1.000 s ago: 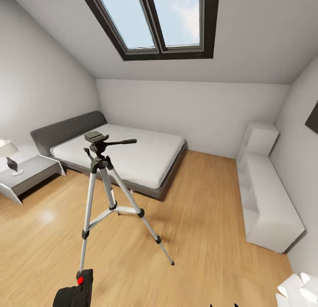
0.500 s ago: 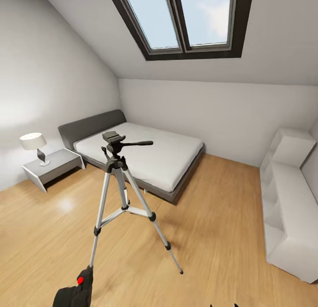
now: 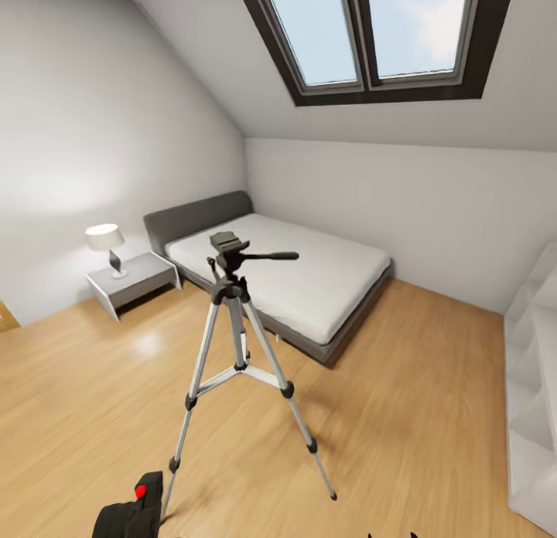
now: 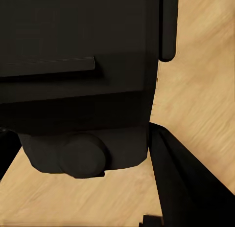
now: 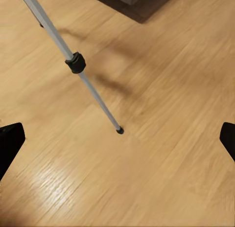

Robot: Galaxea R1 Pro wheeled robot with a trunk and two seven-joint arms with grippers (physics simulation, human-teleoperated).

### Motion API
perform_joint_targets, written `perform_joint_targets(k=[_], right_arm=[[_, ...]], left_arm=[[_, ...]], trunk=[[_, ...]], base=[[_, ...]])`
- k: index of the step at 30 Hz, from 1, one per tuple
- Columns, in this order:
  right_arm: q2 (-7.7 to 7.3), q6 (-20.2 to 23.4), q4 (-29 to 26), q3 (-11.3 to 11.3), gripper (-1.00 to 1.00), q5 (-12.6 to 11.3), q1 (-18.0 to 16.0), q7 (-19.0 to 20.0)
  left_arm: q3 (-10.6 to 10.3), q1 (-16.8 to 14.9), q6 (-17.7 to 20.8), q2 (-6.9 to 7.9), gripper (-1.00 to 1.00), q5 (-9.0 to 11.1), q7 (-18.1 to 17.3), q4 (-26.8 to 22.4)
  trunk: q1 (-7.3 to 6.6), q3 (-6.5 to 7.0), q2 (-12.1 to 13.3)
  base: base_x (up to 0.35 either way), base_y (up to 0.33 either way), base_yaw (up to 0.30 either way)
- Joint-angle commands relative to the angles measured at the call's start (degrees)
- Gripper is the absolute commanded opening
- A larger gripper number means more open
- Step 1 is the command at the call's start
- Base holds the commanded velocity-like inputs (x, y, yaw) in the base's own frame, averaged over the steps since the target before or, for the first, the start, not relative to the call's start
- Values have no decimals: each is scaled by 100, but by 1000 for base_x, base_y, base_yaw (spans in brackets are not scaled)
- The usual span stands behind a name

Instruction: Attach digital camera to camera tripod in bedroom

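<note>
1. Risk, as a judgement: could knock the camera tripod (image 3: 240,352) over while approaching, since its thin legs spread wide over the floor (image 3: 402,414).
2. Small, black, boxy digital camera (image 3: 139,511) with red button, clamped between the left gripper's (image 4: 81,144) fingers, low before the tripod.
3. Right gripper (image 5: 117,139) spread wide, holding nothing.

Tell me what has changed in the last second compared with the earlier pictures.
The camera turned left: the camera tripod, bed and nightstand lamp all slid right in the head view, and the white shelf went partly out of frame. This is a view shift; the things did not move. The digital camera stayed at the left gripper, in the same spot.
</note>
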Motion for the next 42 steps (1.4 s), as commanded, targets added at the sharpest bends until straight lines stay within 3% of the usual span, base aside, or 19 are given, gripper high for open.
perform_joint_targets(k=[1,18,27,42], right_arm=[[-2,-17,3,-17,100,-12,-3,40],[-2,-17,3,-17,100,-13,-3,40],[9,-17,3,-17,100,-9,-3,40],[24,-25,3,-17,100,-7,-3,40]], left_arm=[[-50,-6,-9,-1,-100,5,41,1],[-50,-6,-8,-1,-100,5,41,1],[-50,-6,-8,-1,-100,5,41,1],[-50,-6,-9,-1,-100,5,41,1]], trunk=[[4,-12,-11],[4,-12,-11],[4,-2,-11],[4,126,-11]], base=[[109,-97,288],[16,-20,288],[44,-167,278],[37,-33,34]])
